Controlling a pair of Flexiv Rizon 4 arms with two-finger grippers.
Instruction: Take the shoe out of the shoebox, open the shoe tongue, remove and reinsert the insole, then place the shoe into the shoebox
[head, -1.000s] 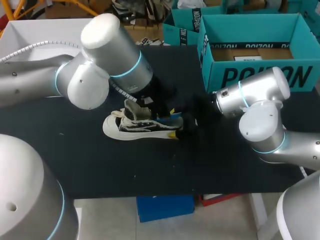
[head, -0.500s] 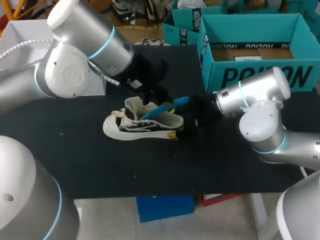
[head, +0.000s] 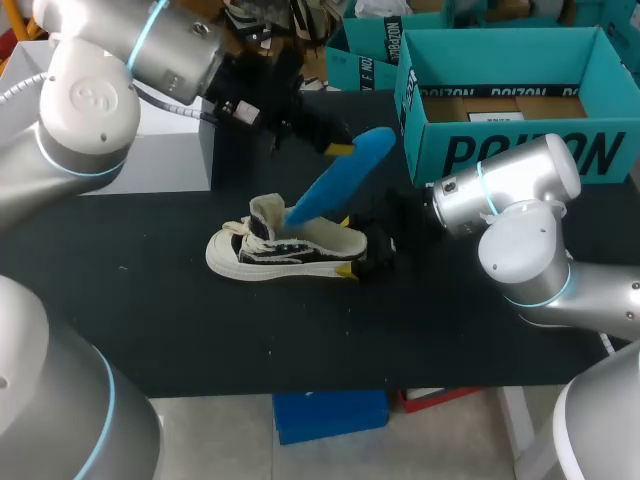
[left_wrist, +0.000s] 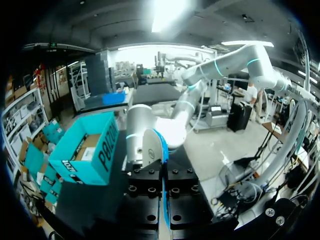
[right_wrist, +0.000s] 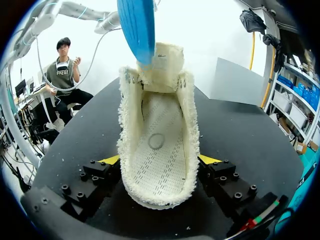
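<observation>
A black and white low-top shoe (head: 285, 250) stands upright on the black table, tongue pulled open. My right gripper (head: 352, 246) is shut on its heel, one yellow tip on each side. In the right wrist view (right_wrist: 159, 162) I look into the shoe (right_wrist: 157, 145), whose cream footbed is bare. The blue insole (head: 335, 185) slants upward from the shoe's opening, and my left gripper (head: 335, 148) is shut on its top end. From the left wrist (left_wrist: 162, 195) the insole (left_wrist: 161, 150) shows edge-on between the black fingers. The insole (right_wrist: 137, 27) hangs above the tongue.
The open teal shoebox (head: 500, 150) stands at the table's back right, close behind my right arm; it also shows in the left wrist view (left_wrist: 87, 150). A white box (head: 120, 150) sits at the back left. Bare black tabletop lies in front of the shoe.
My left arm has risen and swung back to the left, drawing the blue insole up out of the shoe. The right gripper and the shoe have stayed put.
</observation>
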